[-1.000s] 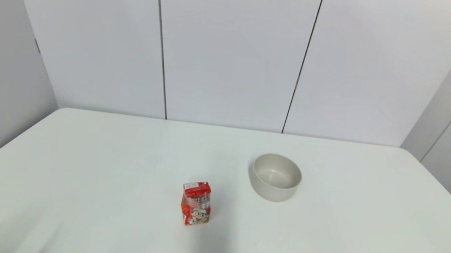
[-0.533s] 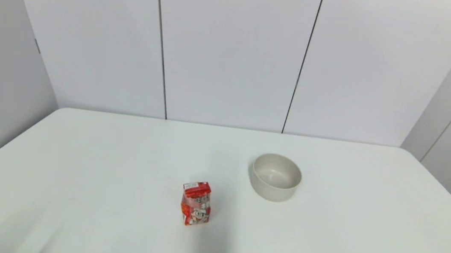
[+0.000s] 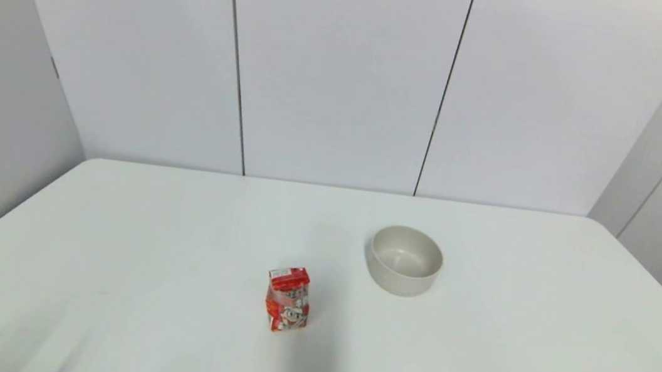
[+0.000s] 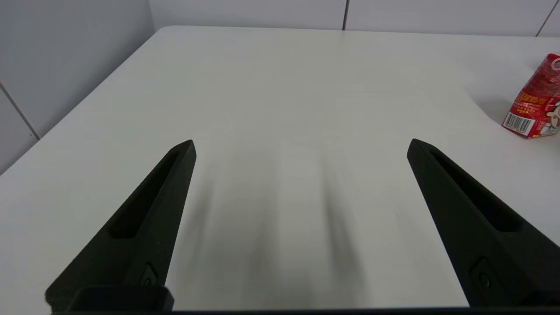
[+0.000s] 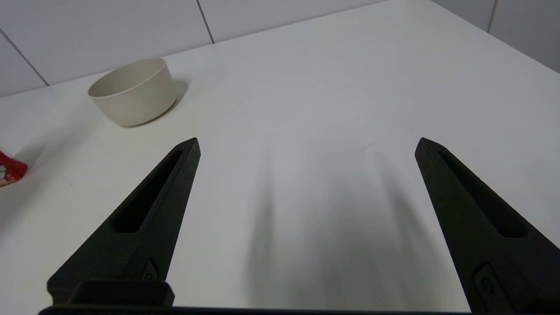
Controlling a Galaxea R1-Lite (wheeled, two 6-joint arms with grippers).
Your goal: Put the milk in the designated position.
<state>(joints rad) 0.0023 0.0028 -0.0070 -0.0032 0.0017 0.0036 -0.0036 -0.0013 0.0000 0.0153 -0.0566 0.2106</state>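
We see the milk (image 3: pixel 287 299) standing upright near the middle of the table (image 3: pixel 110 235), nearer its front edge than the bowl (image 3: pixel 405 260), and with both the left gripper (image 4: pixel 301 146) and right gripper (image 5: pixel 307 144) spread wide and empty, a careless sideways approach could tip this light carton over.

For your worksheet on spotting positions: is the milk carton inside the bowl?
No, the milk carton stands on the table, apart from the bowl.
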